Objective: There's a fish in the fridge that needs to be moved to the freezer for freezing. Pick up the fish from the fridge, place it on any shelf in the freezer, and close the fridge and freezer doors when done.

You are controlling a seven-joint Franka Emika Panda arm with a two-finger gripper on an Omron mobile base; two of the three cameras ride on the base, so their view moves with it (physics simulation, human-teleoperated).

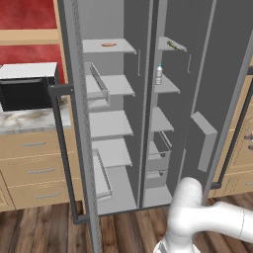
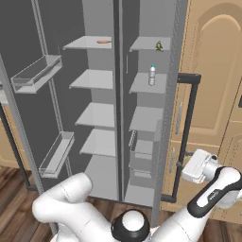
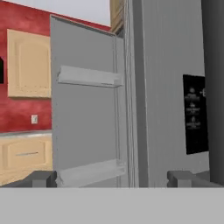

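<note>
Both doors of the grey appliance stand open. The small green fish (image 1: 173,45) (image 2: 159,46) lies on the top shelf (image 1: 168,47) of the narrower freezer (image 1: 165,123) on the right. In the wider fridge (image 1: 108,123) the top shelf holds a flat orange-pink piece (image 1: 108,44). My gripper (image 2: 183,166) (image 3: 113,178) is open and holds nothing. It hovers low, just outside the freezer door (image 2: 171,108), beside its dark bar handle (image 2: 187,127). The hand view looks along that door's outer face with the black dispenser panel (image 3: 194,113). The fridge door (image 1: 74,123) swings out on the left.
A white bottle (image 1: 159,74) stands on the freezer's second shelf. A black microwave (image 1: 27,86) sits on the marble counter at left, over tan drawers. A tall tan cabinet door (image 2: 212,71) stands right behind the open freezer door. Door bins (image 2: 35,73) jut from the fridge door.
</note>
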